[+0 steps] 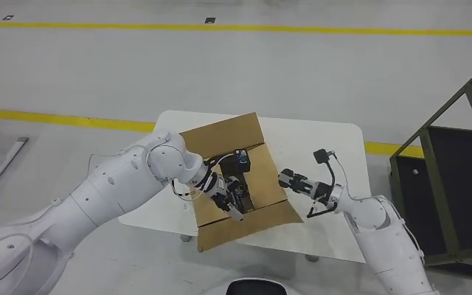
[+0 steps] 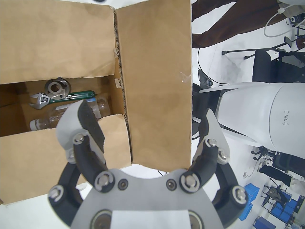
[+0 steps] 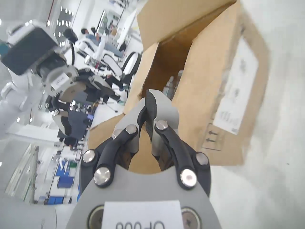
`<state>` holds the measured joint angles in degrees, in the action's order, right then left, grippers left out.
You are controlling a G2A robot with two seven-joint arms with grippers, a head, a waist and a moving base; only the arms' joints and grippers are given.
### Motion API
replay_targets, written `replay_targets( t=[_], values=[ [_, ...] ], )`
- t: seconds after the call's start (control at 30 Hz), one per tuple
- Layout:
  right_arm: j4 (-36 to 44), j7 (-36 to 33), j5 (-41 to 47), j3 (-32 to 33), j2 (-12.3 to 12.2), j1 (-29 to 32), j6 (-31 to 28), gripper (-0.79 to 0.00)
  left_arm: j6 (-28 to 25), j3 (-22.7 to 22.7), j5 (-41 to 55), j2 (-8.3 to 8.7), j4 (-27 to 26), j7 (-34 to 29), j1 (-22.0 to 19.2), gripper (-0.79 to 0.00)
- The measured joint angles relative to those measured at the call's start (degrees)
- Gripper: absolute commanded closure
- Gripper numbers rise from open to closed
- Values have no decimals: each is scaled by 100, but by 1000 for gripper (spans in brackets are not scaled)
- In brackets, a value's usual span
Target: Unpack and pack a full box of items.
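Left gripper (image 2: pixel 145 113), jaws spread, over box (image 2: pixel 155 72); wrist view: wrench (image 2: pixel 64 97), bottle (image 2: pixel 51 120).

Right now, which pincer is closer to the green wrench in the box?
Left. The left pincer hangs open over the open box, above the green wrench. The right pincer sits shut at the box's outer edge, off to the side.

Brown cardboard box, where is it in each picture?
Top view: the brown cardboard box sits open on the white table, flaps spread.
Left wrist view: the box lies just ahead, one flap raised.
Right wrist view: the box stands just beyond the right hand, white label on its side.
Shared landmark: the left hand, open at the box's opening.
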<state>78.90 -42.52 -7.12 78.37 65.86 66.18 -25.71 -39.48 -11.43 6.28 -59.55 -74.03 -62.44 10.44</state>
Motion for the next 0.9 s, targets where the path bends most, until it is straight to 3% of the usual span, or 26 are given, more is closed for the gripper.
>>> replay_targets(
  t=[0.13, 0.43, 0.9],
  values=[
    [-34, 687, -286, 121, -8, 207, 353, 0, -3, 2, 2, 1, -1, -2, -2, -785],
    [-486, 1521, -427, -194, 77, 297, 584, 0, -3, 2, 2, 1, 0, -2, -2, -785],
    [-950, 1401, -512, -729, 182, 97, 457, 0, 19, -5, -25, 2, -8, 23, 14, -785]
  ],
)
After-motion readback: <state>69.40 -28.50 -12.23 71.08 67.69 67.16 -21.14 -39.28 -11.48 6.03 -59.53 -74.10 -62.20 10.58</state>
